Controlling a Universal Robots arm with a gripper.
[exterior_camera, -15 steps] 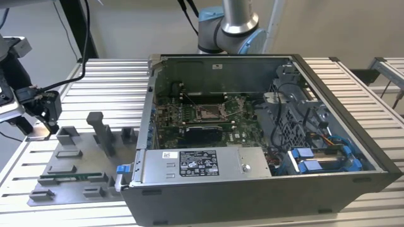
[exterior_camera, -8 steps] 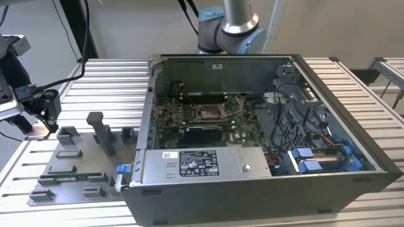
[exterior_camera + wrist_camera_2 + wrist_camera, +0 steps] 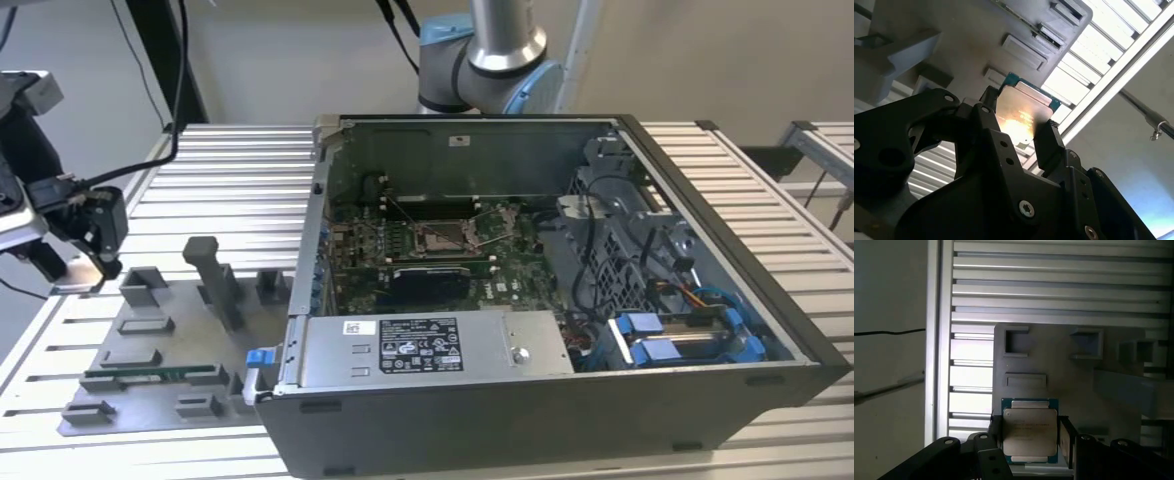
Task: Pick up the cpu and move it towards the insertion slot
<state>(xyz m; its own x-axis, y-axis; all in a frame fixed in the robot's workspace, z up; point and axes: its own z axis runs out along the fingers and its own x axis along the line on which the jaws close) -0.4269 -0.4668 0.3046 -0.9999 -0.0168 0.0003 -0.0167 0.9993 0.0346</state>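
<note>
The cpu (image 3: 1030,432) is a flat square chip with a silvery metal top and a green rim, clamped between my black fingers (image 3: 995,434). My gripper (image 3: 1029,436) is shut on it, holding it above the grey plastic tray (image 3: 1054,355). In the second wrist view the cpu (image 3: 1021,112) catches bright light between the gripper's (image 3: 1016,122) two fingers. In the exterior view my gripper (image 3: 96,250) hangs at the far left, over the tray's corner. The insertion slot (image 3: 441,237), a square socket with a metal frame, lies on the green board inside the open computer case, well to the exterior view's right.
The grey tray (image 3: 160,345) carries upright posts, several recesses and a long green memory stick (image 3: 154,375). The open computer case (image 3: 534,400) has tall walls, a power supply (image 3: 414,345) and blue-clipped cables (image 3: 667,335). The ribbed metal table (image 3: 227,170) runs underneath.
</note>
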